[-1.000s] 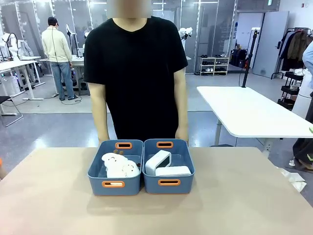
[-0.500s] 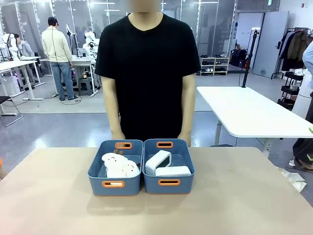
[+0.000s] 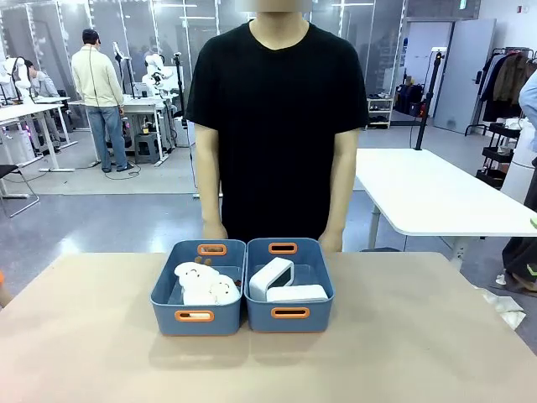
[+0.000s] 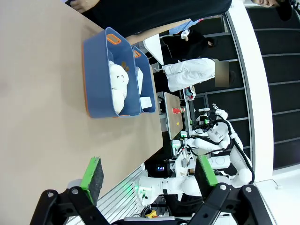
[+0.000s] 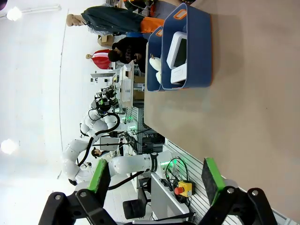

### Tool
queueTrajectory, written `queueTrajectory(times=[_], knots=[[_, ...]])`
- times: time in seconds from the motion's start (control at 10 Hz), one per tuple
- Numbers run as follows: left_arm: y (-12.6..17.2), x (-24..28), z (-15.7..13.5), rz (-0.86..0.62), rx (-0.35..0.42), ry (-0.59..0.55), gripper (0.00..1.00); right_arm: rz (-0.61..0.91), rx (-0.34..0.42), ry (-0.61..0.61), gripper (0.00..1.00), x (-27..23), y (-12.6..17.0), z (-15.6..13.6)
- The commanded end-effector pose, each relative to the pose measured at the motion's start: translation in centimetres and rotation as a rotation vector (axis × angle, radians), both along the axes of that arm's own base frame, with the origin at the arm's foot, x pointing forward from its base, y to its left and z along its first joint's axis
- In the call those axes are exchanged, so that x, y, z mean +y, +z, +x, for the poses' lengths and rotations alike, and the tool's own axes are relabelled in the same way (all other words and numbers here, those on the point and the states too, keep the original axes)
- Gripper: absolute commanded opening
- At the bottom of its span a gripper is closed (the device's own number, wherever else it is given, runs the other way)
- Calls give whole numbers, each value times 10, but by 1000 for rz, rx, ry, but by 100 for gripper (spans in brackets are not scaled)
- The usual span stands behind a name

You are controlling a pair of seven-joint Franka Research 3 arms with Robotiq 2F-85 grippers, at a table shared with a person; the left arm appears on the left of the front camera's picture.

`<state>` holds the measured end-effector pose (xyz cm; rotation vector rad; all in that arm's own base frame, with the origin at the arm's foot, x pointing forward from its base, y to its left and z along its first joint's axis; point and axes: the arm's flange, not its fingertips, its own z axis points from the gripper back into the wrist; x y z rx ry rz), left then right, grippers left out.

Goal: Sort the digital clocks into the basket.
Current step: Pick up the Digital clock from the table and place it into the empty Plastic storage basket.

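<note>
Lying in the basket [image 3: 312, 323], both digital clocks [image 3: 272, 278] sit well apart from each spread, empty claw [image 5: 154, 180].

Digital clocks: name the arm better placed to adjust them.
Right, marginally. Both digital clocks lie in the basket on its side, and both claws, left and right, hang open away from it.

You see a tan table [image 3: 92, 353], two blue-grey bins side by side on it, the basket [image 5: 199, 51] well ahead of the right gripper [image 5: 154, 180], the other bin [image 4: 96, 79] ahead of the left gripper [image 4: 150, 176]
</note>
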<state>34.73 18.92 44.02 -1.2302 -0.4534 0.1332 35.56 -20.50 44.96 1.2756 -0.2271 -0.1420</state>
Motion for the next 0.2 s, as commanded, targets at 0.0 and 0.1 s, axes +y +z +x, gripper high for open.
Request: queueTrajectory(times=[0.0,0.1], knots=[[2,0,-3,-1,-4,-16,100,-17,15,-9,100,2,0,-2],[2,0,-3,-1,-4,-16,100,-17,15,-9,100,2,0,-2]])
